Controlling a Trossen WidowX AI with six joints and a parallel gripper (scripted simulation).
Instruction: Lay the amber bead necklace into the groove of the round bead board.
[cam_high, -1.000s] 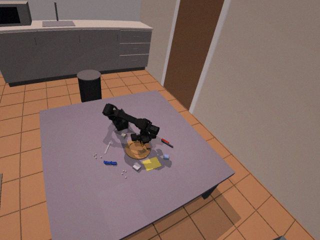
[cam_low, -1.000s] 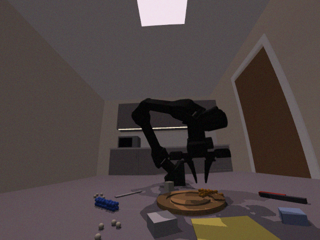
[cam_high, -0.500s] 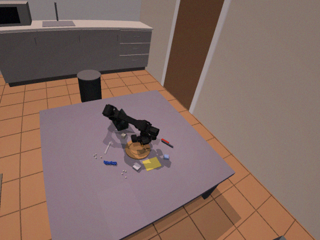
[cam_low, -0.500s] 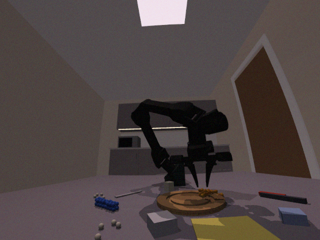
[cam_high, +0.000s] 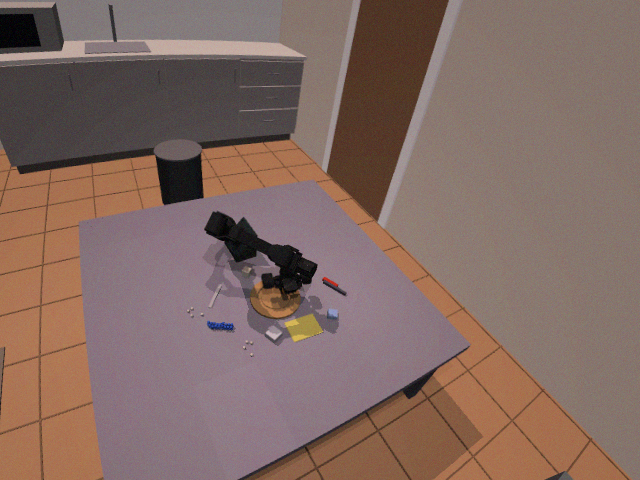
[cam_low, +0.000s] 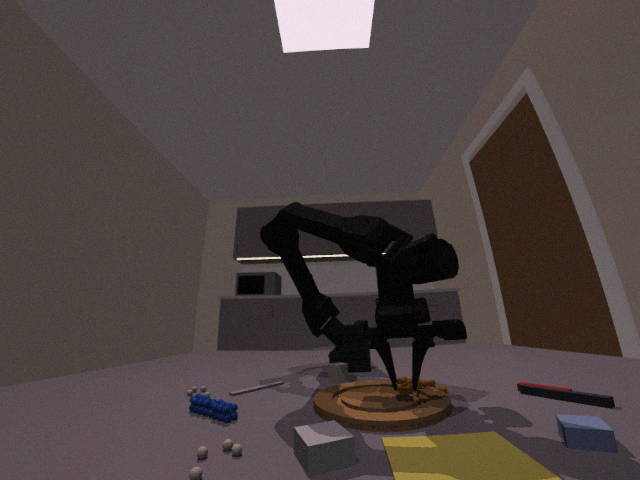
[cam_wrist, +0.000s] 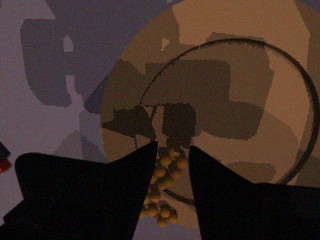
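The round wooden bead board (cam_high: 268, 311) (cam_low: 330, 407) (cam_wrist: 287, 20) lies flat on the table. Its ring groove (cam_wrist: 240, 39) shows as a dark circle in the wrist view. The amber bead necklace (cam_low: 434, 384) (cam_wrist: 165, 172) lies bunched over the board's edge area, crossing the groove. My gripper (cam_low: 405, 389) (cam_wrist: 173, 149) points down, low over the board, its fingers partly apart. The near beads lie between and just below the fingertips, with a gap to the right finger in the wrist view. The fingers hide part of the necklace.
Around the board are a blue bead bunch (cam_high: 220, 326) (cam_low: 211, 407), a white block (cam_high: 273, 334) (cam_low: 323, 446), a yellow sheet (cam_high: 303, 327) (cam_low: 465, 457), a light blue block (cam_high: 332, 314) (cam_low: 586, 432), a red-and-black pen-like item (cam_high: 334, 286), a pale rod (cam_high: 215, 296), a beige block (cam_high: 247, 270) and loose pale beads.
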